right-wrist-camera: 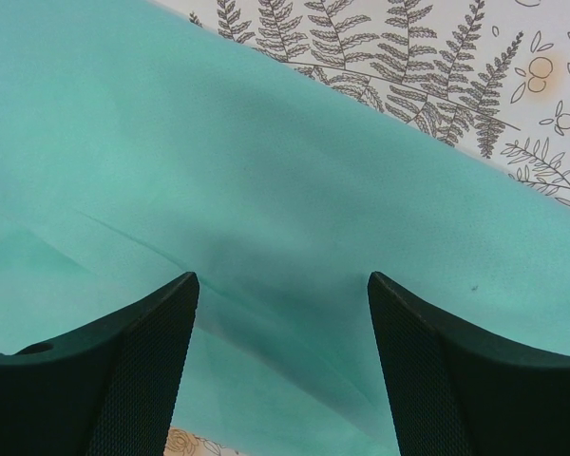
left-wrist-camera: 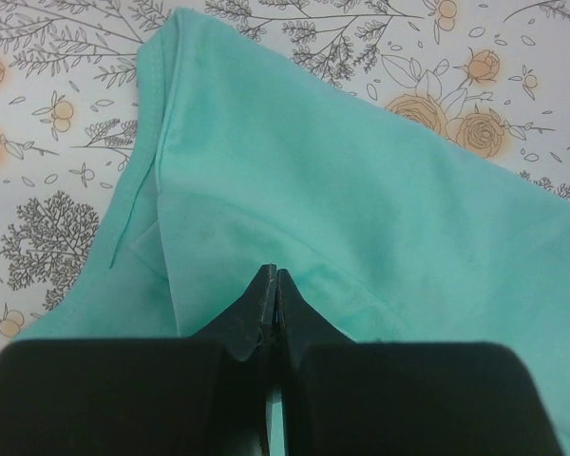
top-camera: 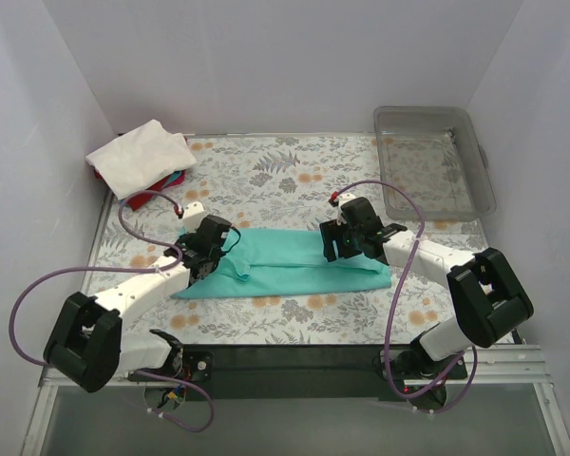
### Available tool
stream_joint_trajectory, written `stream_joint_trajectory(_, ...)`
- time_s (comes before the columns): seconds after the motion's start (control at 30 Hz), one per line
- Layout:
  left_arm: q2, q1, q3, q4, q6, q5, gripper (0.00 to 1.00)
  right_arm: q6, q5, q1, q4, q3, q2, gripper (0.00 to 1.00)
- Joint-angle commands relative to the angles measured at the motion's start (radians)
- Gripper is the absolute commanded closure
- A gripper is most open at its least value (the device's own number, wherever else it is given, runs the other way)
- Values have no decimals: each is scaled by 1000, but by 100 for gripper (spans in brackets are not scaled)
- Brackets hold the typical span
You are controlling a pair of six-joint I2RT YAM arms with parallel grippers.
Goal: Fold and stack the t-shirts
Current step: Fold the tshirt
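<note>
Closest to the lens, the left gripper (left-wrist-camera: pixel 276 275) has its two black fingers pressed together, tip against tip. A thin strip of teal cloth shows between them, so I judge that it pinches a layer of the teal t-shirt (left-wrist-camera: pixel 361 180) near the sleeve end. The creases of the cloth run toward the tips, which fits a real grip on the fabric and not only a touch from above.

The shirt lies in the middle of the table (top-camera: pixel 266 180), folded to a long narrow band that goes from left to right, with this gripper at its left end. The right gripper (right-wrist-camera: pixel 283 285) hangs low over the right part of the band, its jaws wide apart and nothing between them; the cloth under it is flat. Probably one arm takes an end to bring it over, while the other waits to take its own end.

At the far left corner the white t-shirt (top-camera: pixel 141 152) rests folded on top of a red t-shirt (top-camera: pixel 144 199). This seems to be the stack where the teal one must go. The clear plastic tray (top-camera: pixel 484 171) stands at the far right, well apart from the shirts.
</note>
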Motion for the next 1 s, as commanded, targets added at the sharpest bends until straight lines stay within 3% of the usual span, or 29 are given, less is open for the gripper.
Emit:
stream_joint_trajectory(0.0,-75,1,-25,-75,-71,-21,100,-4,-16,7,30,-7,-16,34)
stream_joint_trajectory(0.33,-230,-8,-71,-206,-198,79,100,-12,-23,21,30,-1,-4,34)
stream_joint_trajectory(0.53,-275,-14,-72,-338,-312,57,99,-13,-26,29,30,1,5,35)
stream_joint_trajectory(0.6,-289,-19,-66,-373,-361,54,87,-18,-29,32,30,1,-1,35)
stream_joint_trajectory(0.63,-293,-27,-62,-414,-384,30,76,-18,-29,35,30,1,-1,35)
stream_joint_trajectory(0.67,-310,-36,-59,-428,-410,16,27,-21,-34,37,32,1,-7,35)
stream_joint_trajectory(0.7,-316,-54,-54,-462,-427,4,13,-22,-36,38,35,3,-11,35)
stream_joint_trajectory(0.73,-324,-63,-43,-479,-442,-22,7,-24,-36,43,35,3,-15,35)
stream_joint_trajectory(0.97,-312,-73,4,-415,-369,-52,6,-18,-40,90,41,29,-30,35)
